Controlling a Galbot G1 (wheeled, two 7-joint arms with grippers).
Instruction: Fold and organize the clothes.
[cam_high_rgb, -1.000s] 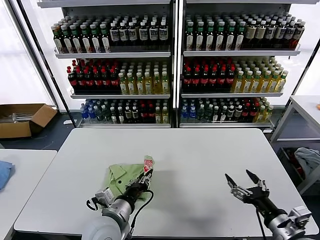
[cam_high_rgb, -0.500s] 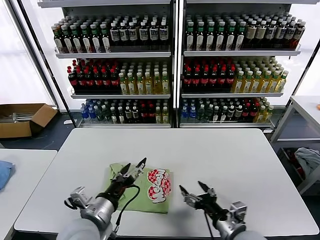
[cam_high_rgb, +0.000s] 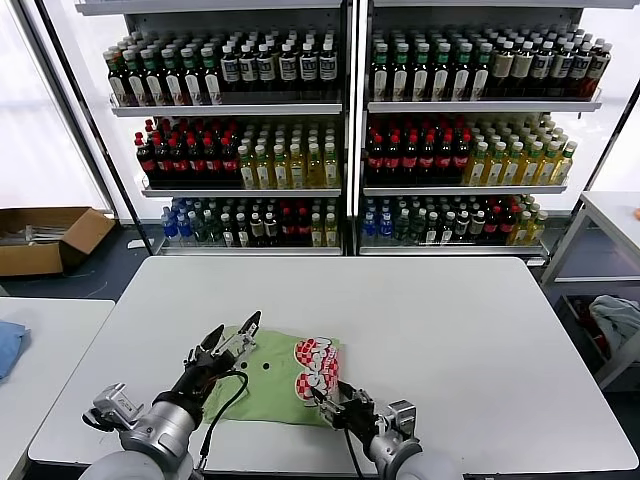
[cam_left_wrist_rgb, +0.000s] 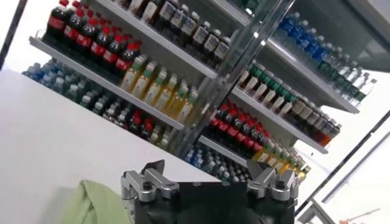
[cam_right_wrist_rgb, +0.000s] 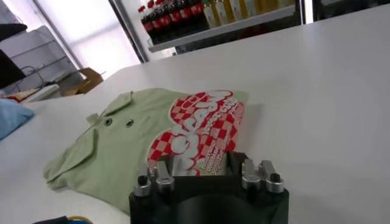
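Observation:
The clothes are one light green polo shirt (cam_high_rgb: 262, 385), lying folded on the white table (cam_high_rgb: 440, 320) near its front left. The shirt's red-and-white checkered logo (cam_high_rgb: 315, 365) faces up on its right half. My left gripper (cam_high_rgb: 233, 328) hovers open over the shirt's left part, holding nothing; in the left wrist view the gripper (cam_left_wrist_rgb: 210, 176) shows a corner of the shirt (cam_left_wrist_rgb: 91, 204) beside it. My right gripper (cam_high_rgb: 330, 397) sits low at the shirt's front right edge. In the right wrist view its jaws (cam_right_wrist_rgb: 204, 173) stand apart with the logo's edge (cam_right_wrist_rgb: 201, 125) between them, the shirt (cam_right_wrist_rgb: 116, 146) lying beyond.
Tall shelves of bottles (cam_high_rgb: 345, 130) stand behind the table. A cardboard box (cam_high_rgb: 45, 238) lies on the floor at far left. A blue cloth (cam_high_rgb: 8, 345) rests on the side table to the left. A grey-white cloth (cam_high_rgb: 615, 320) hangs at far right.
My left gripper let go of the raised fold, opened and drew back left; the shirt now lies flat, logo up. My right arm swung in from the right to the shirt's edge, its jaws narrowing.

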